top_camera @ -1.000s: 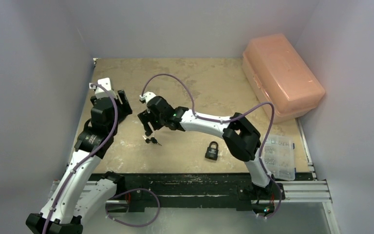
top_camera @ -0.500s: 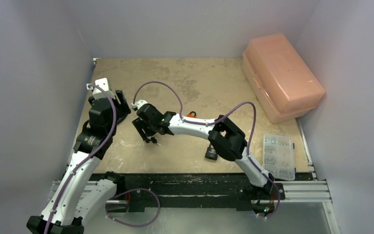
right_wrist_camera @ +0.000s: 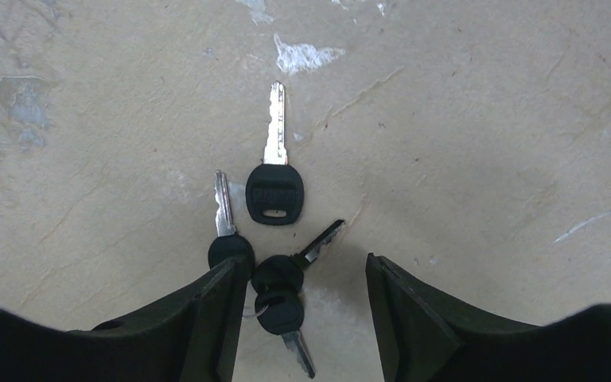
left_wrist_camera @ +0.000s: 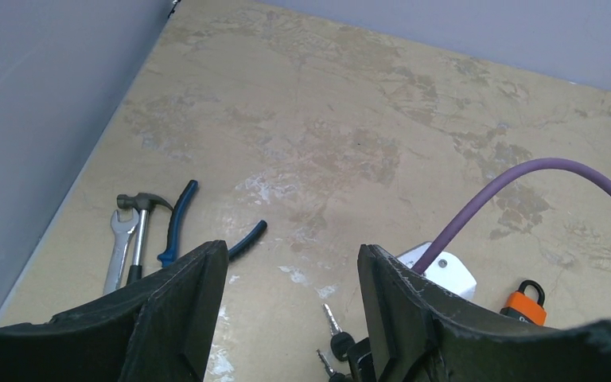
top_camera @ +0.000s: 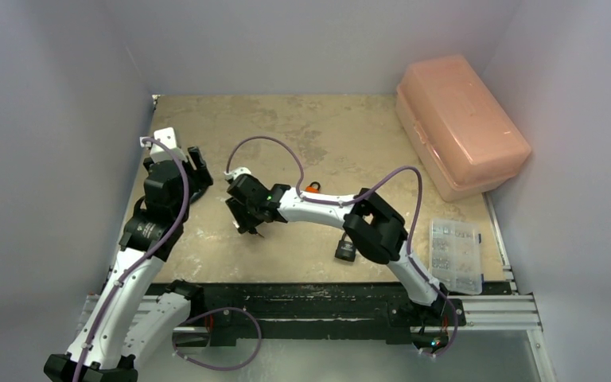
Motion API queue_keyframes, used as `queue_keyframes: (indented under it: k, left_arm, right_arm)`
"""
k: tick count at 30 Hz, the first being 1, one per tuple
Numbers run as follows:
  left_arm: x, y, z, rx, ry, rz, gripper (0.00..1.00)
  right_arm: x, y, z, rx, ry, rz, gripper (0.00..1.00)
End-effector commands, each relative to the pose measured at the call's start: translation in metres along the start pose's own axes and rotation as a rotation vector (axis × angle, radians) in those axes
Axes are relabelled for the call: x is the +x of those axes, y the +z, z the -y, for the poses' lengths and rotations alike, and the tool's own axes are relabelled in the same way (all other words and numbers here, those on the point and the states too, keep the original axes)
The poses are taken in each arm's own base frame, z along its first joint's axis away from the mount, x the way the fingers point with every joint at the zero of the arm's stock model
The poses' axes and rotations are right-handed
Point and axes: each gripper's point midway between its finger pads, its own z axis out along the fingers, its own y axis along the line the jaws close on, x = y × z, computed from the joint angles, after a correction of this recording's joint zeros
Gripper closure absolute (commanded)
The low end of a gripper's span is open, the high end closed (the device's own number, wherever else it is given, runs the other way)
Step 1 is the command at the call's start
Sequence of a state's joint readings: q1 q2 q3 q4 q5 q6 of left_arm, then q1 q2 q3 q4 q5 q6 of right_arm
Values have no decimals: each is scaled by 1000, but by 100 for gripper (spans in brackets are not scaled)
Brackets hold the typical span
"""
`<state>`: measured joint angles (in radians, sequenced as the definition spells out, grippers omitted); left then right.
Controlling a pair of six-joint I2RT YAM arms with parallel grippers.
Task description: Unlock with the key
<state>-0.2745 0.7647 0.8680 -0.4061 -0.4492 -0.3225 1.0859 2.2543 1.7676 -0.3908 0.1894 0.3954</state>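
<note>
Several black-headed keys lie in a bunch on the tan table; a single one lies just ahead of them. My right gripper is open, low over the bunch, with the keys next to its left finger. In the top view the right gripper is at the table's centre-left. A black padlock lies near the front, partly behind the right arm. My left gripper is open and empty, held above the table; the keys show below it.
An orange padlock lies right of the keys. A hammer, a wrench and blue-handled pliers lie by the left wall. A pink plastic box stands at the back right and a clear parts organiser at the front right.
My right gripper has come down over the bunch of keys. The left arm has barely moved.
</note>
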Motion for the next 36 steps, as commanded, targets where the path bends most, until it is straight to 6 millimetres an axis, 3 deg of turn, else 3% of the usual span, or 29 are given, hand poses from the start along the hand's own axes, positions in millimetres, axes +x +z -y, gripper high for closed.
queue_keyframes:
  k: [1, 7, 11, 23, 29, 36]
  left_arm:
    - [-10, -1, 3, 19, -35, 43, 35]
    - [-10, -1, 4, 25, -33, 40, 35]
    - [-10, -1, 4, 26, -33, 41, 35]
    - [-8, 1, 5, 29, -27, 34, 35]
    - [-7, 3, 6, 33, -26, 31, 35]
    - [-8, 3, 5, 33, -29, 32, 35]
  right_arm:
    - [-8, -25, -3, 16, 66, 14, 37]
    - [13, -29, -19, -39, 29, -12, 36]
    - [23, -26, -17, -33, -11, -32, 37]
    - [53, -18, -9, -34, -76, -85, 88]
    - [47, -35, -1, -30, -127, -46, 99]
    - [44, -65, 9, -57, -190, 27, 100]
